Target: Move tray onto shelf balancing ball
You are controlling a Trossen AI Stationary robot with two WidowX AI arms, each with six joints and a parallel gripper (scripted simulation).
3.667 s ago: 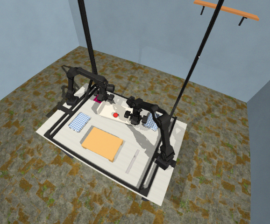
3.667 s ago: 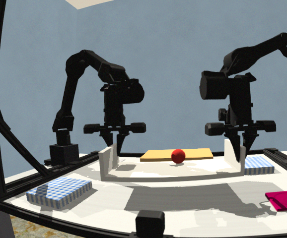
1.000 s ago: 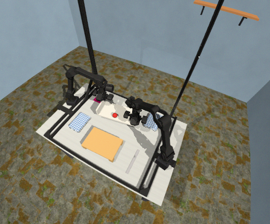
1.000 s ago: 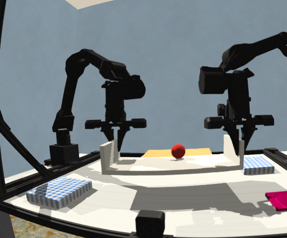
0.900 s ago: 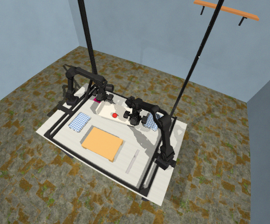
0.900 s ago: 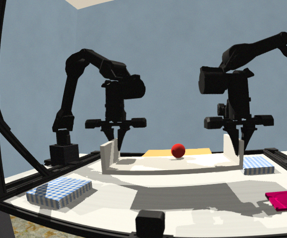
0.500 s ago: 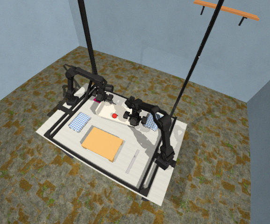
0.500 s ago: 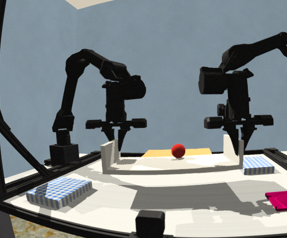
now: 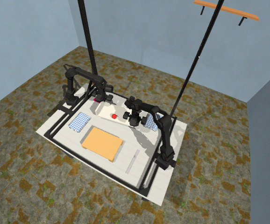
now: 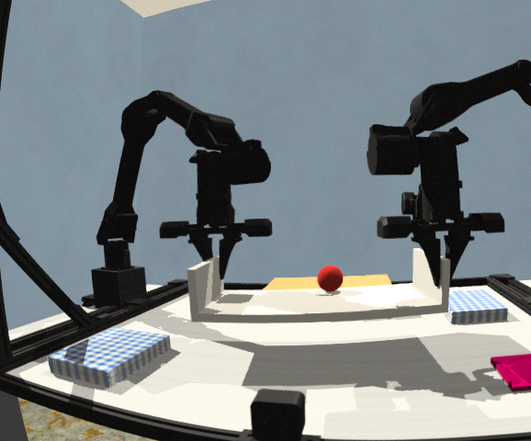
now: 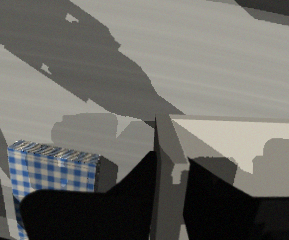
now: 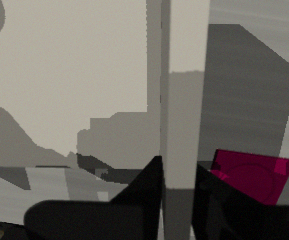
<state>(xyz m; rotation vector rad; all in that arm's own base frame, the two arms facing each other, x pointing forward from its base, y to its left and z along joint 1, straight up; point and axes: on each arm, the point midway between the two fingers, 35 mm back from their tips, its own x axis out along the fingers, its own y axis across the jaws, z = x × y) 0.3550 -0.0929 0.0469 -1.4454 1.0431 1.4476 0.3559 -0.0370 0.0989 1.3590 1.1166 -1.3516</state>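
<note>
White tray (image 9: 107,111) (image 10: 294,304) (image 11: 216,137) (image 12: 84,60) held over the table (image 9: 67,139) (image 10: 209,403) (image 11: 209,55) (image 12: 259,10) toward one long edge, red ball (image 9: 114,116) (image 10: 330,277) inside, left tool (image 9: 134,122) (image 10: 216,270) (image 11: 171,159) and right tool (image 9: 100,99) (image 10: 445,282) (image 12: 170,162) clamped on its opposite end walls, low orange shelf (image 9: 102,143) (image 10: 282,283) stood nearer the other long edge.
</note>
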